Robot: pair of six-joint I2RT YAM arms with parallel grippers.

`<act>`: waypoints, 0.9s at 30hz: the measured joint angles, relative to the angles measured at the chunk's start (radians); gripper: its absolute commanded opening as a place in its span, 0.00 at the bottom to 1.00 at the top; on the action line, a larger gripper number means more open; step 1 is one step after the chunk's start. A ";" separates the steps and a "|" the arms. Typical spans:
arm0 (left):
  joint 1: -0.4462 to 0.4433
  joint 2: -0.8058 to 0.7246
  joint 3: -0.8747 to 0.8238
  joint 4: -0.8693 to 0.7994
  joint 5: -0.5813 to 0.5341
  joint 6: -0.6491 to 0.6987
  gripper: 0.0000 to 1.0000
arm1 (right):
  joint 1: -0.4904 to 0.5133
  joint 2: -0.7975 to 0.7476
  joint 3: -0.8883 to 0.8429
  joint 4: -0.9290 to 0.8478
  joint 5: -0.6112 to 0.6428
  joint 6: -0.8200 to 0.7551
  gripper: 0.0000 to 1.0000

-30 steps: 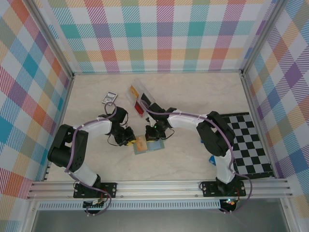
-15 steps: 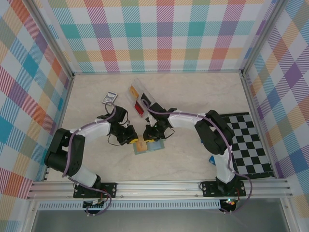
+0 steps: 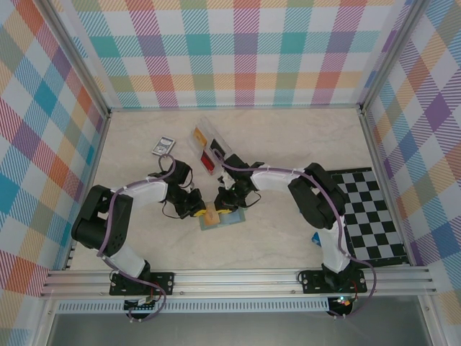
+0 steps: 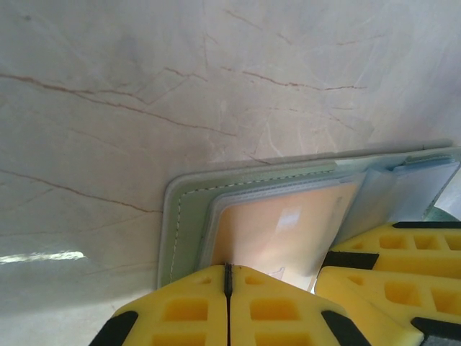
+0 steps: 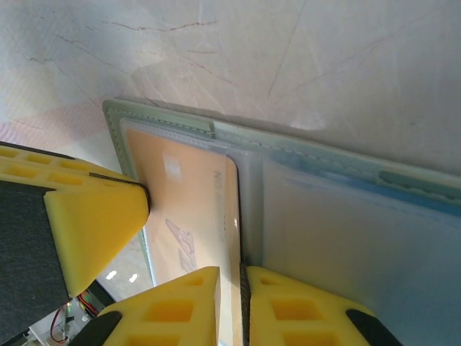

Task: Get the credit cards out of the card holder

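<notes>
We're mid-extraction: left gripper (image 4: 227, 288), pressed together, bears on the card holder (image 4: 189, 216) lying open on the table (image 3: 302, 144). Right gripper (image 5: 243, 303), part open, straddles the edge of 1 tan card (image 5: 191, 209). Once it grips, we'd need a straight, steady pull.

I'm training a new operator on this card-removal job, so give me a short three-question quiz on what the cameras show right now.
1. True or false: the wallet lies open on the table.
2. What colour is the card sitting in the wallet's pocket? A red, B orange, C blue.
3. Fill in: the left claw has its fingers ___ (open or shut).
Key: 1 true; 2 B; 3 shut.
</notes>
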 measured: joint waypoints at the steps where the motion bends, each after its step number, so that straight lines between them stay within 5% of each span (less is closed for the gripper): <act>1: 0.000 0.000 0.000 0.000 0.000 0.000 0.05 | -0.002 0.000 -0.005 0.007 -0.008 0.000 0.12; 8: 0.000 0.000 0.000 0.000 -0.001 0.000 0.05 | -0.018 0.000 -0.038 0.056 -0.053 0.007 0.08; 12: 0.000 0.000 -0.003 0.004 0.000 0.000 0.04 | -0.023 0.000 -0.048 0.077 -0.074 0.013 0.19; 16: 0.000 0.000 -0.010 0.016 0.004 0.000 0.03 | -0.022 0.000 -0.045 0.077 -0.071 0.011 0.20; 27: 0.002 -0.008 -0.028 0.044 0.011 -0.019 0.02 | -0.012 0.000 -0.042 0.073 -0.048 0.016 0.12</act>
